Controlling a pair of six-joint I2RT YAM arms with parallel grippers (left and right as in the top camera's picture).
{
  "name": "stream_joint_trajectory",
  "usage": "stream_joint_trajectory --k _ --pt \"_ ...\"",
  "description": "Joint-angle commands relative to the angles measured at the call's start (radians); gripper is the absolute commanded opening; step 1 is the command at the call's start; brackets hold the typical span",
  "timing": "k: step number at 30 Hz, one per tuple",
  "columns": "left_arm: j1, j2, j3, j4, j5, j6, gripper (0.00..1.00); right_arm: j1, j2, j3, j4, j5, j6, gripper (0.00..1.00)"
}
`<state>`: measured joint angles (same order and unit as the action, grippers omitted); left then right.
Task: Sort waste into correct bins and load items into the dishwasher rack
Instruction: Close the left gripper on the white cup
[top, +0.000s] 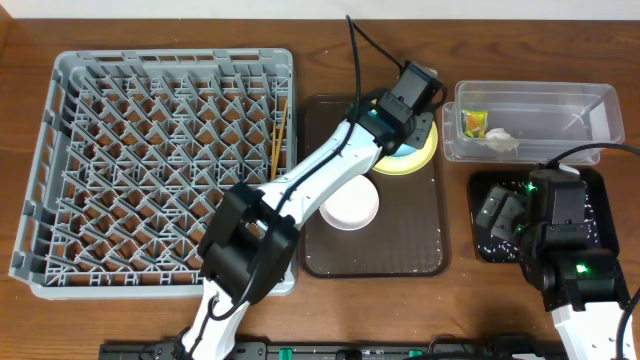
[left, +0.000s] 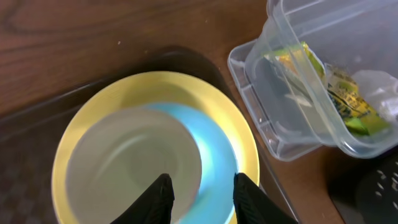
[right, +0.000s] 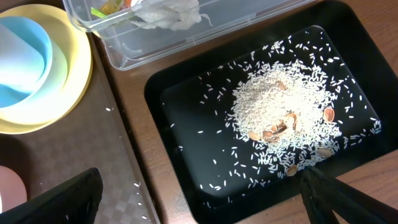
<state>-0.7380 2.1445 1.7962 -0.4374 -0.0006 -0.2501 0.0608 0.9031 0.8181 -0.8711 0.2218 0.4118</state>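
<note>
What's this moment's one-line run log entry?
left jaws: open astride white cup rim | cup in blue dish on yellow plate | right jaws: open over rice in black tray | wrapper, tissue in clear tub

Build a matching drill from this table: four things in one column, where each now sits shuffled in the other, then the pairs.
1. snack wrapper
2. rice scraps
3. chopsticks
4. white bowl

A. on the brown tray
B. in the grey rack
C. in the clear tub
D. in the black tray

Pairs: 1-C, 2-D, 3-B, 4-A
</note>
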Motion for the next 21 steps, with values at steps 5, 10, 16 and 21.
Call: stream_joint_trajectory --k 5,10,16,21 --pt "-0.002 0.061 0.021 0.057 -0.012 0.063 0.35 -0.005 0.000 0.005 -0.001 0.013 -0.009 0.99" --pt "-0.003 0.097 0.021 0.068 -0.014 0.095 0.35 -0.005 0.000 0.005 -0.001 0.013 -0.009 0.99" --pt "-0.003 0.111 0.021 0.073 -0.069 0.101 0.31 -0.005 0.000 0.005 -0.001 0.013 -0.009 0.99" --pt "-0.003 0.111 0.022 0.074 -0.072 0.101 0.20 -0.005 0.000 0.005 -0.001 0.013 -0.009 0.99"
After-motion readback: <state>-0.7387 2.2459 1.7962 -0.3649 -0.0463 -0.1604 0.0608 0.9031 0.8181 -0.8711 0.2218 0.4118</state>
